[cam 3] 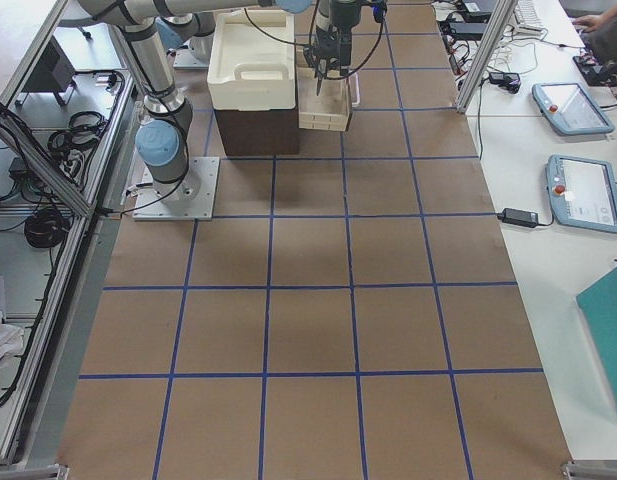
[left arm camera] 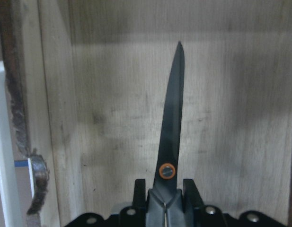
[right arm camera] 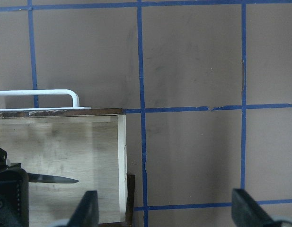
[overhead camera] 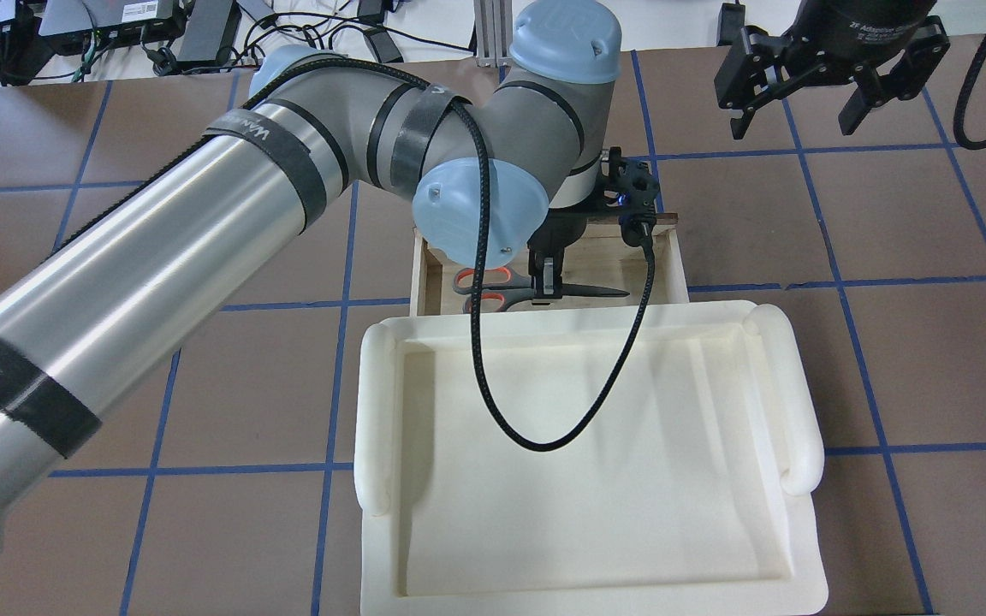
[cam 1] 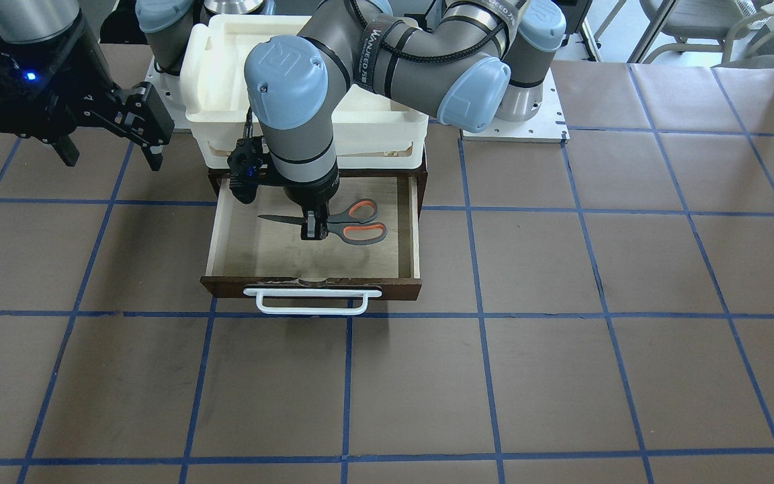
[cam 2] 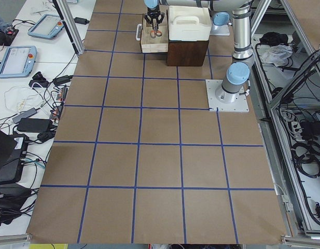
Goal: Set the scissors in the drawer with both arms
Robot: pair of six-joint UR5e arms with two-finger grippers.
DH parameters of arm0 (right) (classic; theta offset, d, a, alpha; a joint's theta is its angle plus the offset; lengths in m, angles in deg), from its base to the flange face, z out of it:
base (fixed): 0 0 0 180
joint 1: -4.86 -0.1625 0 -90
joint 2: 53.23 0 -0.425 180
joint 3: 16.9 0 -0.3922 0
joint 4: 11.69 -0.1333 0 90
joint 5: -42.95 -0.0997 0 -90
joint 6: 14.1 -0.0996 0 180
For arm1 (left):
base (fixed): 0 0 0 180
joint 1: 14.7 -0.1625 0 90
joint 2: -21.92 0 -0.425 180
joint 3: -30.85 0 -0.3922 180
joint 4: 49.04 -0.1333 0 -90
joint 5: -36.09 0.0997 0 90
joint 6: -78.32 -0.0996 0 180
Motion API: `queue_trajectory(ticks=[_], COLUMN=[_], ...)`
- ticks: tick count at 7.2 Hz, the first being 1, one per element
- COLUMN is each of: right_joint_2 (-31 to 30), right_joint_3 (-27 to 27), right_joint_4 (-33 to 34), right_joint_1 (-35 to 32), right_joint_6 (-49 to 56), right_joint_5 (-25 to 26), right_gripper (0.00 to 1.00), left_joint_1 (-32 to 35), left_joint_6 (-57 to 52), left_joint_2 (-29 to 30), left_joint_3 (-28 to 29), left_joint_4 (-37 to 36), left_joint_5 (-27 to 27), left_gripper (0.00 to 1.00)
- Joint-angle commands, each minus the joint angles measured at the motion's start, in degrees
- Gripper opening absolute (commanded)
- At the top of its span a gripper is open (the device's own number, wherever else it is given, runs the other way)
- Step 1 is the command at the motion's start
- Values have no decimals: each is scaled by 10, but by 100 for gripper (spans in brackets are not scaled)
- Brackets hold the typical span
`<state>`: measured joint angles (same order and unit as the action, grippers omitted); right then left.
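scissors (cam 1: 363, 233) are inside the open drawer (cam 1: 259, 252), frame centre, pinched at the pivot by the left gripper (cam 1: 313, 230); right gripper (overhead camera: 794, 107) gapes empty, upper right. next: release, withdraw, push drawer closed.

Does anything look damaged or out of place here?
On the drawer, the front's top edge looks chipped and ragged above the white handle. The scissors are inside, in the left gripper; nothing else odd.

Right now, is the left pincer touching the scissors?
Touching. The left wrist view shows the left pincer with its fingers pressed against both sides of the scissors beside the orange pivot, with no gap visible.
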<state>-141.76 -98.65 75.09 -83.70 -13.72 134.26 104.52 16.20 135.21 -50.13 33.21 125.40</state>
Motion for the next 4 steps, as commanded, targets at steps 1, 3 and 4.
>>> queue_trajectory(ticks=[1,3,4], right_joint_2=[1,1,1], right_joint_3=[-1,-1,-1], right_joint_4=[1,3,3], right_joint_1=[1,3,3], right_joint_6=[2,3,3], right_joint_5=[-2,4,0], right_gripper=[100,100,100], left_joint_1=[1,1,1], left_joint_6=[5,5,5], left_joint_2=[-1,-2,-2], left_joint_3=[-2,-2,-2], left_joint_4=[-3,-3,-3], left_joint_5=[-1,-1,-1], left_gripper=[73,93,100])
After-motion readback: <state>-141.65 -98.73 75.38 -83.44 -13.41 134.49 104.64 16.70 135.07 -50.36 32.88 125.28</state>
